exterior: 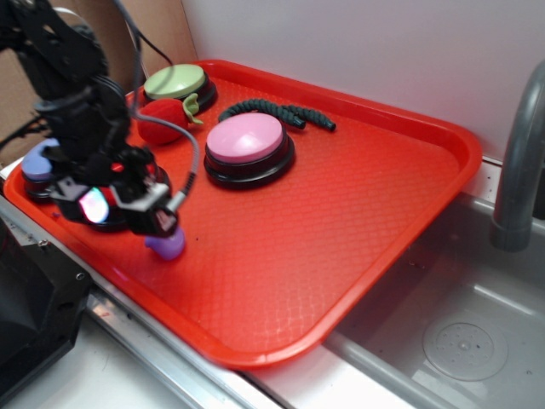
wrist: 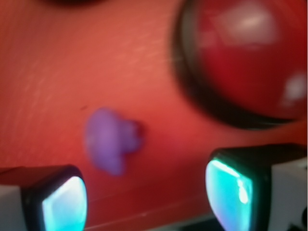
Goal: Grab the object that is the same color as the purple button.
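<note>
Both jaws of the gripper (wrist: 144,195) stand wide apart in the wrist view, with bare tray showing between their glowing pads (wrist: 65,204), so nothing is held yet. The purple toy (wrist: 111,139) lies on the red tray (exterior: 341,256) ahead of the gap and nearer the left-hand pad in that view, clear of both pads. In the exterior view the toy (exterior: 166,246) peeks out just under the gripper's front edge, near the tray's near-left rim.

As for progress, the search part looks finished: the arm hangs right over the correct thing, whose color matches the purple button (exterior: 38,162) half hidden behind the arm at the tray's left edge. What remains, by this reading, is a small shift to center the toy between the jaws, the last bit of descent, the closing, and the lift. How high the pads sit above the tray cannot be judged from these blurred views.

The toy lies on its side. Its broad rounded cap faces left in the wrist view and its small knob sticks out to the right, toward the red button (wrist: 245,57). Its long axis seems to run roughly along the line between the two pads, though blur makes this uncertain.
</note>
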{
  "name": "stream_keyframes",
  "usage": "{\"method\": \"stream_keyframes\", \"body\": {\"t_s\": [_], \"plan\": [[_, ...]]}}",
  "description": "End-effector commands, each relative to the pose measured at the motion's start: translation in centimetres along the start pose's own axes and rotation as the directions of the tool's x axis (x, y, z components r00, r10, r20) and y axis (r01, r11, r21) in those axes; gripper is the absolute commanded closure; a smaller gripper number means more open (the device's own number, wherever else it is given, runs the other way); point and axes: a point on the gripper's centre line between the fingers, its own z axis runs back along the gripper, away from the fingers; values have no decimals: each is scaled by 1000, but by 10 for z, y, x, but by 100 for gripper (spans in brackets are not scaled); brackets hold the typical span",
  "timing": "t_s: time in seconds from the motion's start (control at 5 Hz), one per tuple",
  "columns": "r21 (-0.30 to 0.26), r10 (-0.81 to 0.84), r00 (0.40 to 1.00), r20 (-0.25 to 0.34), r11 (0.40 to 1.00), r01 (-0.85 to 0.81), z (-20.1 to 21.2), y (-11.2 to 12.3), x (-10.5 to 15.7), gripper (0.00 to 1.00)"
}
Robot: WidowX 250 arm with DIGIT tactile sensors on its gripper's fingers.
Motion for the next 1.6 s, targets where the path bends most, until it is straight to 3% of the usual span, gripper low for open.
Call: {"method": "stream_keyframes", "body": {"t_s": [0.0, 0.4, 0.6, 0.8, 1.0, 1.2, 1.4], "plan": [[43, -70, 997, 28, 997, 69, -9, -16, 12, 0], [58, -87, 996, 29, 995, 85, -26, -17, 24, 0], [49, -96, 994, 51, 994, 94, -26, -26, 29, 100], [43, -151, 987, 52, 988, 149, -13, -33, 27, 100], [26, -196, 974, 118, 981, 194, 29, -35, 22, 100], [-29, -231, 961, 153, 971, 238, 61, -35, 17, 100], [16, -263, 958, 119, 965, 263, 75, -36, 15, 100]]}}
